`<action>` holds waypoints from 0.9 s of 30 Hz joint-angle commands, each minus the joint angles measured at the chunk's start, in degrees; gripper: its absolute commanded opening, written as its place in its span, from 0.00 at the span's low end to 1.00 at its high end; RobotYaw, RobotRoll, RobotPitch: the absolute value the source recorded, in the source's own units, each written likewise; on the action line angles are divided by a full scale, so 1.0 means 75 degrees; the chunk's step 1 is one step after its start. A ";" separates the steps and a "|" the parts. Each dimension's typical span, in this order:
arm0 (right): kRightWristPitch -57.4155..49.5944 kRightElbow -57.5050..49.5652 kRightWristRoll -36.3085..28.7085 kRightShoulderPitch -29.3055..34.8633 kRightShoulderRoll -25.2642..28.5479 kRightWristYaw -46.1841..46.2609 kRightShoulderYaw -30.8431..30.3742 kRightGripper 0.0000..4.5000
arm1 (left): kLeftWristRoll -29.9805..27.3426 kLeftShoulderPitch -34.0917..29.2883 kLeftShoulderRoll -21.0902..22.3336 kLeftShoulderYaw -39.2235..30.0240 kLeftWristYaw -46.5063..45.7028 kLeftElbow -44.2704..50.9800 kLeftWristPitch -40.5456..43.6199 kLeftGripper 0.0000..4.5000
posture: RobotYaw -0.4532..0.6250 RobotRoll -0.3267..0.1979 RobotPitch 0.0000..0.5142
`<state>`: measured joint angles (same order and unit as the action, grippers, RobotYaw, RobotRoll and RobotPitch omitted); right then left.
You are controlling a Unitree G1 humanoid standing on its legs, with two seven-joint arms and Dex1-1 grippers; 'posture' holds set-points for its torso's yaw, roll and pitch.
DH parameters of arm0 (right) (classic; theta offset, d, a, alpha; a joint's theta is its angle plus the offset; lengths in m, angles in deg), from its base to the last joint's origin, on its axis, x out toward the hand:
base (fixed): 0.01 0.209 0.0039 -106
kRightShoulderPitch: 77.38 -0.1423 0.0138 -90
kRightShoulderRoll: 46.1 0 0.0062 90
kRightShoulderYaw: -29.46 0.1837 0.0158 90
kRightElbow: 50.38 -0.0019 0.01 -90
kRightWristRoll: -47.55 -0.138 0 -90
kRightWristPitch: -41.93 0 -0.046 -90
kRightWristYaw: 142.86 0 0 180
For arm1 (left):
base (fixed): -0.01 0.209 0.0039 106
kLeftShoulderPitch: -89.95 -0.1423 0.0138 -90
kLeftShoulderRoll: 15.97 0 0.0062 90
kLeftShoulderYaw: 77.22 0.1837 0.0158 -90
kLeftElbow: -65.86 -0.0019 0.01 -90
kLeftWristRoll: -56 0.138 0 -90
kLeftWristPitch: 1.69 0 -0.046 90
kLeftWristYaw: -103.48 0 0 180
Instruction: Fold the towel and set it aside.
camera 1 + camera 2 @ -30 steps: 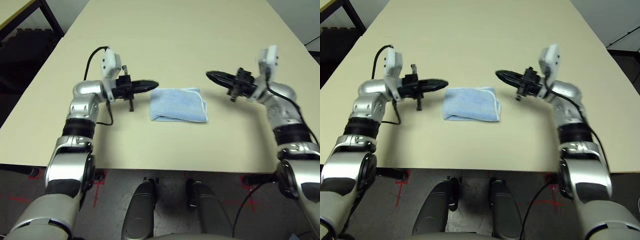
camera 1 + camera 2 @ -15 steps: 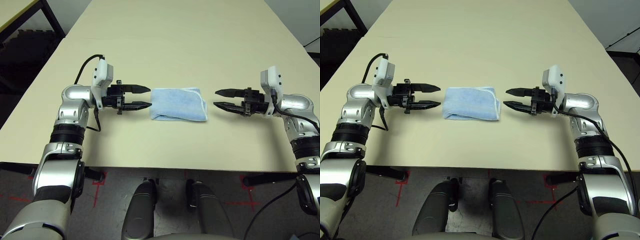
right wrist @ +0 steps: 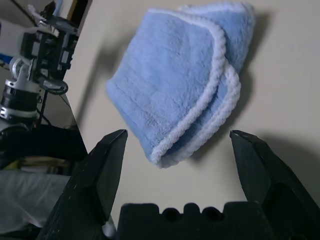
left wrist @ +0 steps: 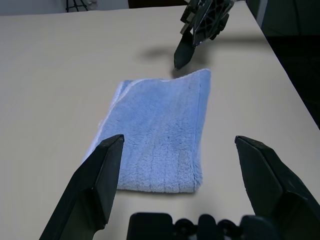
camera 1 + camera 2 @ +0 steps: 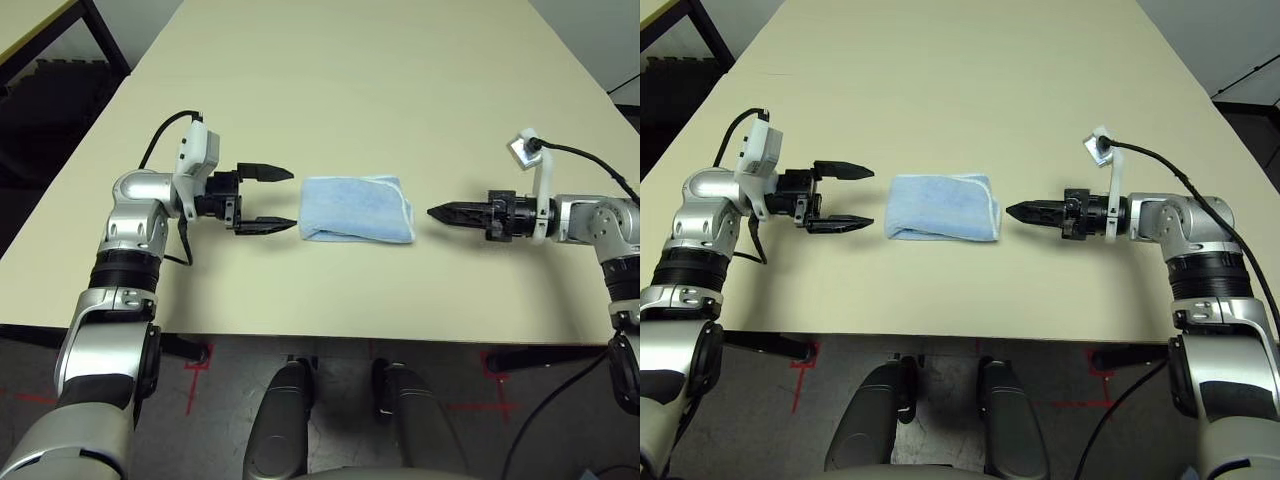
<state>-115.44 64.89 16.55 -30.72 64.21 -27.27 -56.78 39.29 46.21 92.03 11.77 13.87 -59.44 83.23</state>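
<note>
**Folded towel lies between two open end effectors**

While the left end effector [image 5: 280, 199] hovers low over the tabletop [image 5: 350, 80] on the robot's left, its two black fingers stand wide apart with nothing between them, and their tips point toward the towel [image 5: 357, 209]. A white camera block and a black cable sit on that wrist.

At the middle of the near part of the tabletop, the towel lies folded into a small light blue rectangle. It rests flat, apart from both end effectors. Seen from the right wrist, its whitish hem [image 3: 220, 95] runs in stacked curves along the layered edges on the side facing the right arm. Seen from the left wrist, the closed fold faces the left arm.

To the robot's right, the right end effector [image 5: 436, 212] points back at the towel from the opposite side, just beside it without touching. In the head views its fingers overlap edge-on, but its own wrist view shows them spread wide and empty, with the towel framed between them.
</note>
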 commanded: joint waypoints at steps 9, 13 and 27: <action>-0.0480 0.0451 -0.0201 -0.0232 -0.0760 0.1049 0.0296 0.99 | -0.0197 -0.0322 -0.0001 0.0072 0.0003 0.0769 0.0189 1.00 | 0.53 0.62 0.39; -0.0336 0.0663 -0.0167 -0.0395 -0.1161 0.1245 0.0273 0.99 | -0.0239 -0.0321 0.0007 0.0099 -0.0020 0.0887 0.0317 1.00 | 0.54 0.62 0.39; 0.0063 0.1033 -0.0208 -0.0682 -0.1930 0.1848 0.0607 0.52 | -0.0251 -0.0418 0.0020 0.0141 -0.0035 0.1119 0.0531 1.00 | 0.54 0.62 0.39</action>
<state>-115.34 72.73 15.38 -36.44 49.60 -14.05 -53.00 37.81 44.12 91.97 11.89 13.37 -52.06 87.11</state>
